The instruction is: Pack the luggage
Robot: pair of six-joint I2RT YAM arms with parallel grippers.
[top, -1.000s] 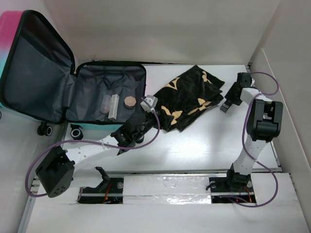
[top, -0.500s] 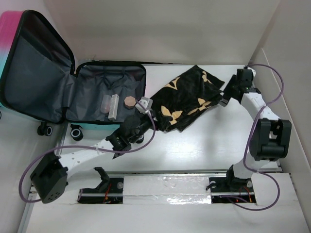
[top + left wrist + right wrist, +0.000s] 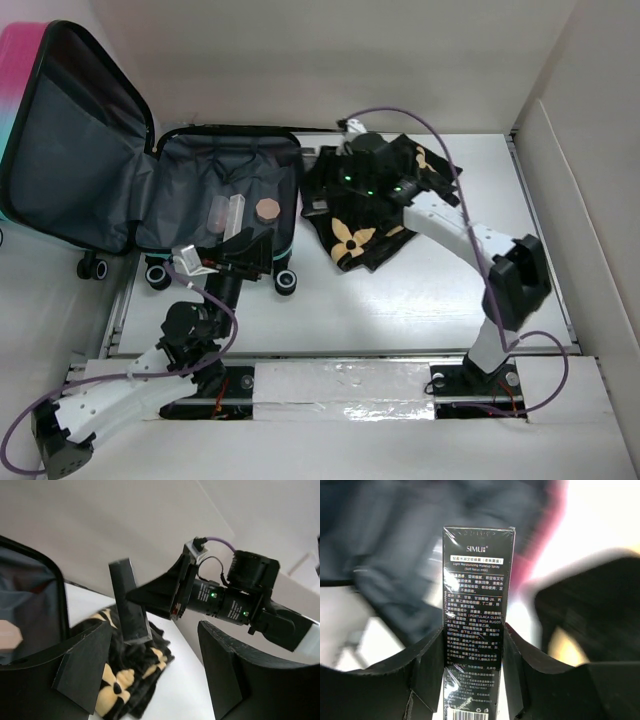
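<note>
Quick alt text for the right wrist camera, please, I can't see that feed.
The right gripper is shut on a tall black box printed SIMU, a makeup spray, which stands up the middle of the frame between the two fingers. Everything behind it is blurred: dark grey shapes and a pink streak.

- Luggage (image 3: 190, 170) lies open at the upper left, lid tilted up, grey lining showing.
- A tan disc (image 3: 266, 208) and a clear block (image 3: 235, 218) lie in its base.
- Black-and-gold cloth (image 3: 365, 235) lies at upper centre on the table (image 3: 420, 300).
- Right gripper (image 3: 322, 190) hangs over the cloth's left edge.
- Left gripper (image 3: 256, 262) sits at the luggage's near rim, by a wheel (image 3: 286, 283).
</note>
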